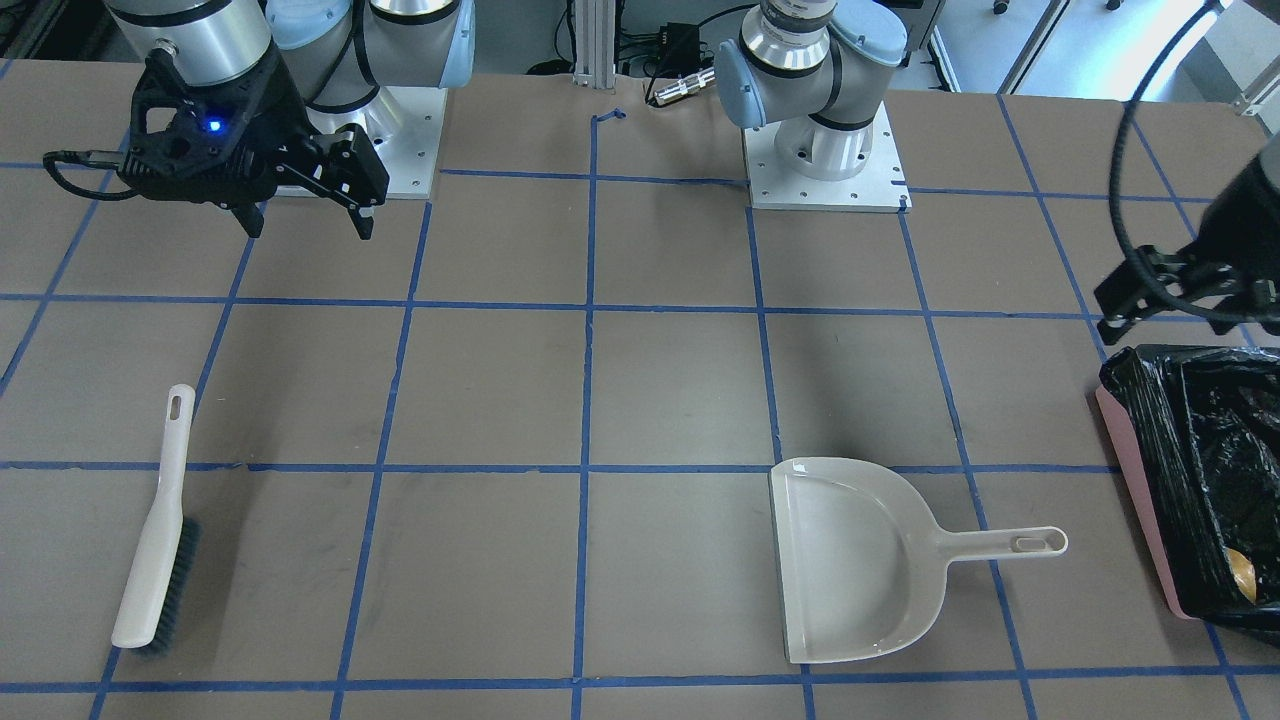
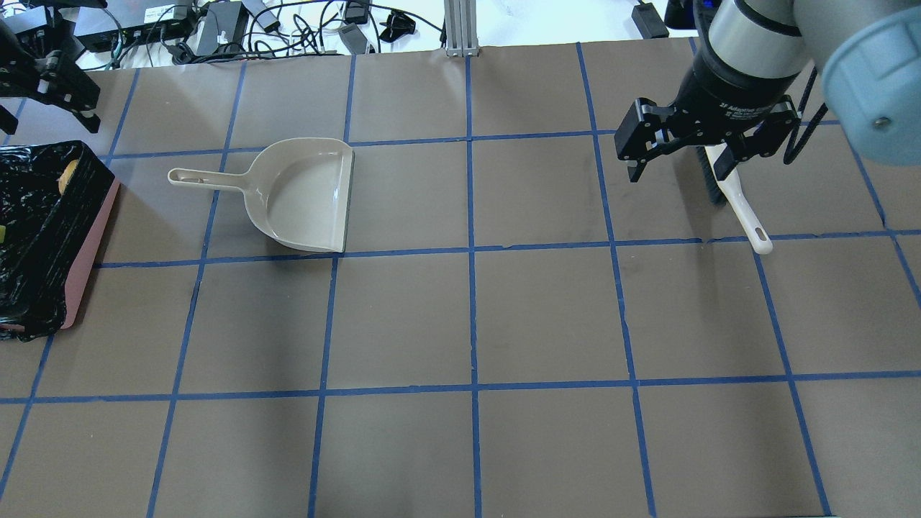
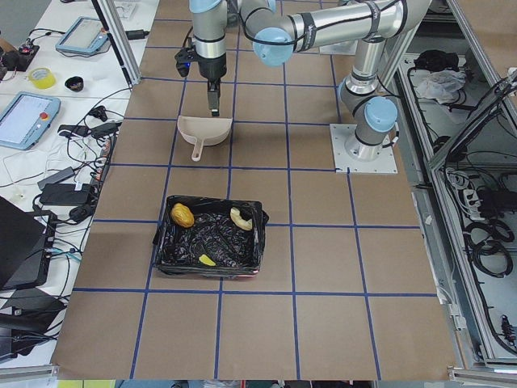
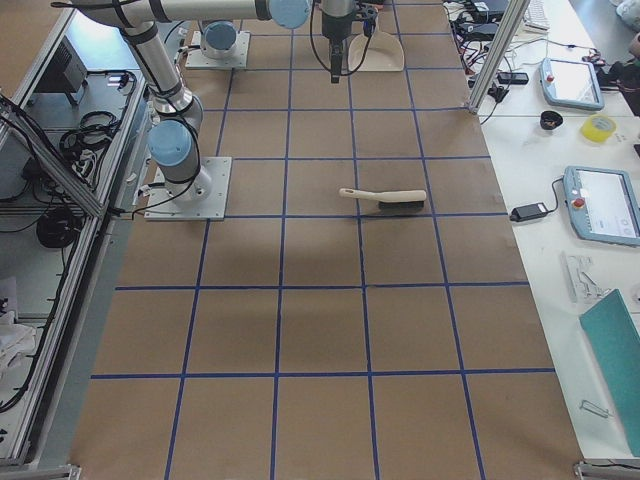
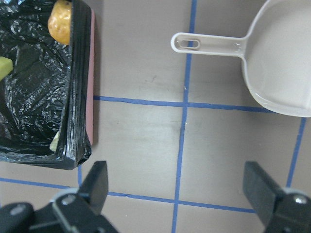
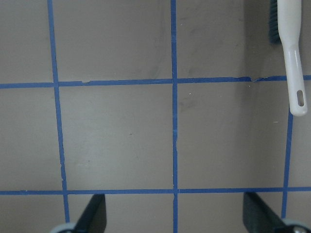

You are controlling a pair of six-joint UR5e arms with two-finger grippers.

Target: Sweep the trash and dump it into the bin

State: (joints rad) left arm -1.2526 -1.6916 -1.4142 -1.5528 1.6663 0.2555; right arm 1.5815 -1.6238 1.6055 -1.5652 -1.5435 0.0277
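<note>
Inside the pink, black-lined bin [image 5: 90,73] beside my left gripper [image 5: 177,187] lies the trash [image 3: 182,215], all three pieces. Both it and my right gripper [image 1: 310,222] hang over the table [image 1: 660,400] with fingers spread wide, holding nothing. Dustpan [image 1: 860,560] and brush [image 1: 155,530] lie flat, well apart.
</note>
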